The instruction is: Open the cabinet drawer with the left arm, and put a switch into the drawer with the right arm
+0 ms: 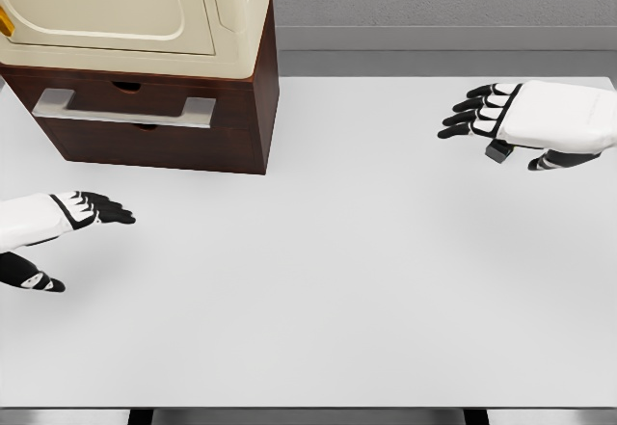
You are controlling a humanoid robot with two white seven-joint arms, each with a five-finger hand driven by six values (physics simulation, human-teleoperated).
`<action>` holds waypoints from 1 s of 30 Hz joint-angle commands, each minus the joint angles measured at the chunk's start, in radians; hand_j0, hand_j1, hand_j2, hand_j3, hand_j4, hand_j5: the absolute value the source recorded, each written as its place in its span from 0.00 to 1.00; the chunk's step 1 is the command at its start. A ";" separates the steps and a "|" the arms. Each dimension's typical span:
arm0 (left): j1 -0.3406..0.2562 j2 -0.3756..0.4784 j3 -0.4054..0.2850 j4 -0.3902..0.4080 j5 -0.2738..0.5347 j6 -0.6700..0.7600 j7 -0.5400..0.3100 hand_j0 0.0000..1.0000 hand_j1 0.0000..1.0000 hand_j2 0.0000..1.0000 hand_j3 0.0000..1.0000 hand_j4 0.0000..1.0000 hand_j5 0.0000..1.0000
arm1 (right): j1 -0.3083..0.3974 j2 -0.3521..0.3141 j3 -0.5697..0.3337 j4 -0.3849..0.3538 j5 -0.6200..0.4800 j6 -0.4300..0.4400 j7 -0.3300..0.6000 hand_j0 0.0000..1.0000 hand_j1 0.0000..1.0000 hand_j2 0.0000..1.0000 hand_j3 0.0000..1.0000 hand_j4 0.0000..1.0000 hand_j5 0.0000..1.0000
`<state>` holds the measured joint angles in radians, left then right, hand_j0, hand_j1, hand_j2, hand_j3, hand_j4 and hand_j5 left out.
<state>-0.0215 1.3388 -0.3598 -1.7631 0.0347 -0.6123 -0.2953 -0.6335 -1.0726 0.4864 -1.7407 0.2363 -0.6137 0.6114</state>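
Drawer (145, 107) at 10 o'clock looks shut, so we're at step one. Left robot hand (67, 215) is relaxed, empty, and needs its handle (125, 109). Right robot hand (525, 121), 2 o'clock, seemingly hovers over the switch (497, 150), fingers extended.

Matt white table top (318, 280), smooth and unmarked. Dark reddish-brown cabinet (258, 107), finished like stained wood with a low sheen. Across its drawer front (145, 141), a brushed silver metal handle (123, 109), satin rather than mirror-bright. Above, a cream appliance casing (145, 20) resembling smooth moulded plastic, faintly glossy. Both hands, left hand (67, 215) and right hand (530, 121), clad in smooth white shell plastic with matt black fingers (468, 107).
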 commanded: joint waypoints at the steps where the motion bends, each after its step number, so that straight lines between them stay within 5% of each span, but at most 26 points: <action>1: -0.002 0.005 -0.002 -0.001 0.016 0.001 0.001 1.00 1.00 1.00 1.00 1.00 1.00 | 0.000 -0.001 0.000 -0.003 -0.005 0.003 0.000 1.00 1.00 1.00 1.00 1.00 1.00; 5: -0.026 0.010 -0.031 -0.001 0.051 0.001 -0.013 1.00 1.00 1.00 1.00 1.00 1.00 | -0.018 -0.003 -0.006 0.000 -0.005 0.003 0.000 1.00 1.00 1.00 1.00 1.00 1.00; 7: -0.067 0.016 -0.044 -0.001 0.272 0.001 -0.275 1.00 1.00 1.00 1.00 1.00 1.00 | -0.018 -0.006 -0.012 0.019 -0.012 0.003 0.000 1.00 1.00 1.00 1.00 1.00 1.00; 8: -0.090 0.017 -0.044 -0.003 0.361 0.001 -0.316 1.00 1.00 1.00 1.00 1.00 1.00 | -0.023 -0.009 -0.054 0.056 -0.014 0.003 0.000 1.00 1.00 1.00 1.00 1.00 1.00; 10: -0.137 0.020 -0.044 -0.003 0.404 0.001 -0.316 1.00 1.00 1.00 1.00 1.00 1.00 | -0.018 -0.009 -0.074 0.150 -0.019 0.003 0.000 1.00 1.00 1.00 1.00 1.00 1.00; 14: -0.255 0.017 -0.042 -0.003 0.545 0.052 -0.316 1.00 1.00 1.00 1.00 1.00 1.00 | -0.021 -0.001 -0.065 0.158 0.009 0.003 0.000 1.00 1.00 1.00 1.00 1.00 1.00; 22: -0.428 -0.040 -0.042 -0.001 0.501 0.302 -0.316 1.00 1.00 1.00 1.00 1.00 1.00 | -0.087 0.085 0.018 0.297 0.139 0.003 0.000 1.00 1.00 1.00 1.00 1.00 1.00; 25: -0.433 -0.072 -0.042 -0.001 0.436 0.364 -0.316 1.00 1.00 1.00 1.00 1.00 1.00 | -0.179 0.163 0.139 0.394 0.155 0.003 0.000 1.00 1.00 1.00 1.00 1.00 1.00; 30: -0.439 -0.109 -0.044 0.001 0.396 0.430 -0.316 1.00 1.00 1.00 1.00 1.00 1.00 | -0.192 0.198 0.167 0.428 0.207 0.003 0.000 1.00 1.00 1.00 1.00 1.00 1.00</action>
<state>-0.4617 1.2414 -0.4037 -1.7628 0.4436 -0.2165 -0.6111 -0.8253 -0.8886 0.6334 -1.3309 0.4341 -0.6135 0.6113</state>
